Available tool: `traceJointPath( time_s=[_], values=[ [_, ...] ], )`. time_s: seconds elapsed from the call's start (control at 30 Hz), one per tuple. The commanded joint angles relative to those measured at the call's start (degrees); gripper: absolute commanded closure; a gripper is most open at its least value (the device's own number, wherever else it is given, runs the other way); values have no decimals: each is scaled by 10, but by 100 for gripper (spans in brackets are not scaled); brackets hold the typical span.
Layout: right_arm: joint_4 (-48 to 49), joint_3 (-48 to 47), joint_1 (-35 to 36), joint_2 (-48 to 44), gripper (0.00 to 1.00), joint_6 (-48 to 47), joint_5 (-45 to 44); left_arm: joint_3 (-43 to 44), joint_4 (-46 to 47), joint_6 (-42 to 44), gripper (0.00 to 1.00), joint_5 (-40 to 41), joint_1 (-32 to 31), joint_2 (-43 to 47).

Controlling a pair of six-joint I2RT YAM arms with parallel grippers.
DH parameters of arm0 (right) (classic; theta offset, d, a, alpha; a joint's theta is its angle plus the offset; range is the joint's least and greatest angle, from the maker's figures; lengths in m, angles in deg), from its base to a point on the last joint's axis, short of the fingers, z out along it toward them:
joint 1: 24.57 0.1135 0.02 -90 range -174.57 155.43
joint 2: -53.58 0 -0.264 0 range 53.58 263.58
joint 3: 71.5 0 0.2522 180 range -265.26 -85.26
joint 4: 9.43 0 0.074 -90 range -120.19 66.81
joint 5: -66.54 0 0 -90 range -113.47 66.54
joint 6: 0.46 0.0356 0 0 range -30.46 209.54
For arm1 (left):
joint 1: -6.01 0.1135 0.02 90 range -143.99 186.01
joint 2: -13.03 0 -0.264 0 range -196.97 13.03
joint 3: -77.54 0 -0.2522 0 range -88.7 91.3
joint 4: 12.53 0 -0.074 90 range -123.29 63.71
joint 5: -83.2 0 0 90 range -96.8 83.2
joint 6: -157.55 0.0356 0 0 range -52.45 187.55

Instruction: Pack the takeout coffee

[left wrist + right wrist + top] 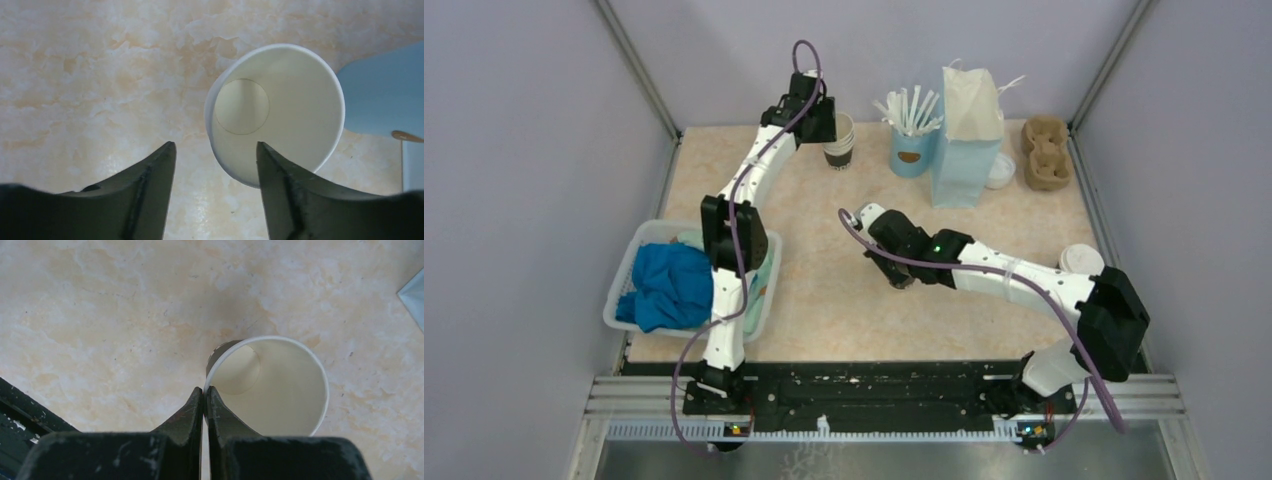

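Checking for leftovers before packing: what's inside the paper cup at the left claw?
Nothing: the paper cup shows bare cream walls and a bare round bottom. One finger of the open left claw covers part of its near rim and wall.

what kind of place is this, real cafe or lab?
Likely a lab robot cell staged as a coffee counter: blank walls and frame posts box in the tabletop, both arms sit on a mounting rail, props are a paper bag, cup carrier and lidless paper cup.
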Motion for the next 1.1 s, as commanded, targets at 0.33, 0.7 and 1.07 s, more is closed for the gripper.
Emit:
traceJointPath(
  time_s=[0.33, 0.7, 1.07],
  values=[
    [-86, -20, 27, -131, 31, 152, -56, -100, -96, -18, 2, -80, -4, 233],
    [-218, -97, -334, -193, 32, 157, 32, -360, -119, -83, 2, -255, -37, 478],
    [-45, -155, -637, 70, 60, 285, 138, -475, -82, -144, 2, -265, -168, 500]
  ],
)
